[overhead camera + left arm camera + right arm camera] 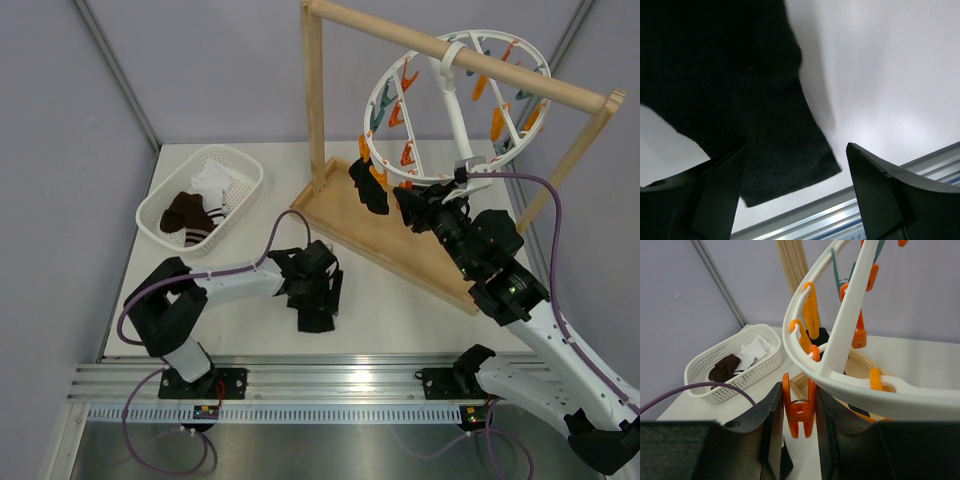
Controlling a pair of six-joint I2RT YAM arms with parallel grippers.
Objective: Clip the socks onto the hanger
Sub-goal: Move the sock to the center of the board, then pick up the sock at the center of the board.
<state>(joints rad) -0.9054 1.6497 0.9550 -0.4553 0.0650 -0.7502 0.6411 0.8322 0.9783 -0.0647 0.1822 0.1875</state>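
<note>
Far right, the right gripper (799,390) pinches a smooth orange plastic clip (799,415) on the round white hanger (455,105). Near centre, the left gripper (796,146), fingers spread, hovers over a limp, matte black sock (735,100) on the table (880,75). A firm squeeze should keep the clip open while the soft cuff is fed in.

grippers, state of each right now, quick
Left gripper: open, over the black sock.
Right gripper: shut on an orange clip of the hanger.
</note>
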